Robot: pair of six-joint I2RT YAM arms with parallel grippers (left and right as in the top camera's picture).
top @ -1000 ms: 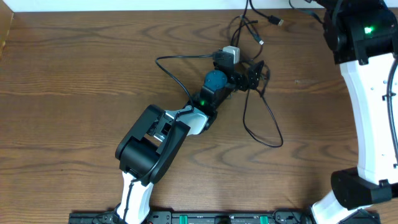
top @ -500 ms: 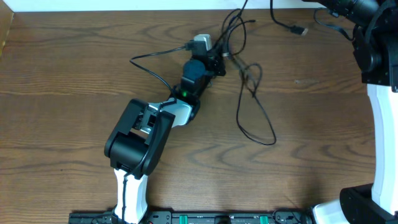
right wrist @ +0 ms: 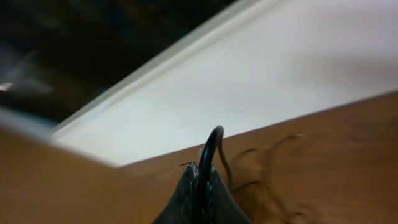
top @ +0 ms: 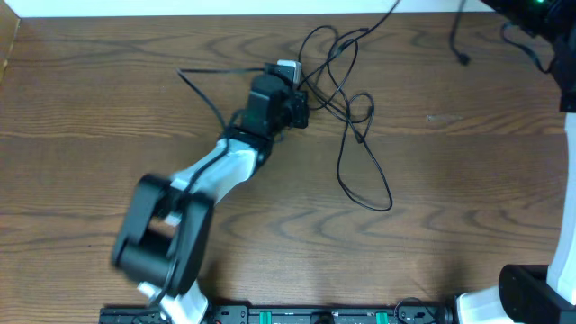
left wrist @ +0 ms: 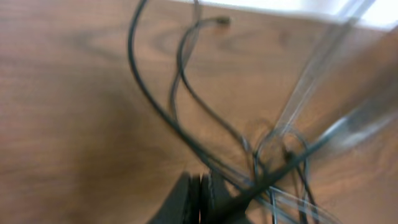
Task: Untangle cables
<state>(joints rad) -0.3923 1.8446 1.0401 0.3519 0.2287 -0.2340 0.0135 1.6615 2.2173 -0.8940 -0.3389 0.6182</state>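
Cables (top: 339,162): thin, light, limp cords, snarled at the far middle of the table (top: 90,135), one loop trailing toward the near side. Likely to drag the whole knot if tugged, so best taken close to a crossing or by a plug. Left arm (top: 216,166) reaches diagonally into the snarl, left gripper (left wrist: 200,193) pinched tight on a black strand. Right gripper (right wrist: 200,186), raised near the far edge, clamps another black strand.

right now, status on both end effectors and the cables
Left end effector shut on cables. Right end effector shut on one black strand. Not untangled yet; nothing blocking.
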